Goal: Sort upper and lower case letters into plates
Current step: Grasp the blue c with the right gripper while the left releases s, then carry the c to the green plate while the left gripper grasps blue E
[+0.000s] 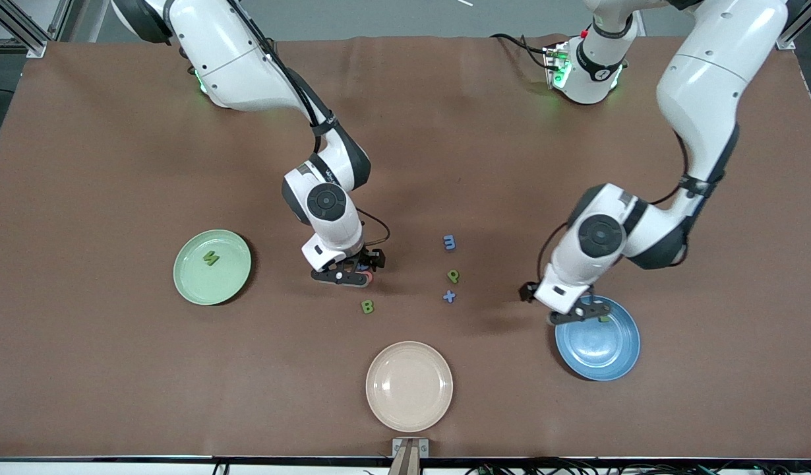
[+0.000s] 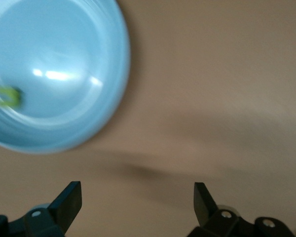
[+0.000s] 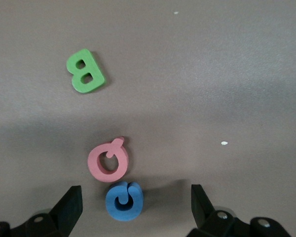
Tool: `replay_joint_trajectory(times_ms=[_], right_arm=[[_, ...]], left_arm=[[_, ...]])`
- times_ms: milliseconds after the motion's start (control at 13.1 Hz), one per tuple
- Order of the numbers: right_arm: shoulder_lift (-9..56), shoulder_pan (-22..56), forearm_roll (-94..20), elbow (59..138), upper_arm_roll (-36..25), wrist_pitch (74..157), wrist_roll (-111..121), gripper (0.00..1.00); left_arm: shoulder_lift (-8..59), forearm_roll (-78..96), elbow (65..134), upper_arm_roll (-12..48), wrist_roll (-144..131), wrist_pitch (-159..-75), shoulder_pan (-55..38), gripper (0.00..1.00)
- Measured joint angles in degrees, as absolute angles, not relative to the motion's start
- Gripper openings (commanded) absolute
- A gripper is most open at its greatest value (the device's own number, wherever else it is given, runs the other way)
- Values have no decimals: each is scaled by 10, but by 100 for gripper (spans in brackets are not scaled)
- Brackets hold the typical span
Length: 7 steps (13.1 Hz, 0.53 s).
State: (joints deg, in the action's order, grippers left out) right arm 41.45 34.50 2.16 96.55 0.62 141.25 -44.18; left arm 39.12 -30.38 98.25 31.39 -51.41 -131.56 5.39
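While spread-fingered, left gripper (image 1: pixel 580 311) over blue plate (image 1: pixel 603 356) rim, right gripper (image 1: pixel 347 272) above pink letter (image 3: pixel 107 161).

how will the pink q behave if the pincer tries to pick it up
The pink Q looks like thick foam with soft edges, so it is probably light and slightly squashy. It lies flat on the table, so it should slide rather than roll or tip. It touches the blue letter, so the open right pincer may nudge both.
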Motion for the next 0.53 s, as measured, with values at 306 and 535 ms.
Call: replay_joint_trajectory(times_ms=[306, 535], right_arm=[[420, 351, 22, 966, 6, 1413, -442, 49], [419, 354, 23, 965, 6, 1412, -441, 4]], left_arm=[[397, -304, 988, 314, -671, -1316, -56, 88], [412, -304, 991, 313, -714, -1316, -96, 79]])
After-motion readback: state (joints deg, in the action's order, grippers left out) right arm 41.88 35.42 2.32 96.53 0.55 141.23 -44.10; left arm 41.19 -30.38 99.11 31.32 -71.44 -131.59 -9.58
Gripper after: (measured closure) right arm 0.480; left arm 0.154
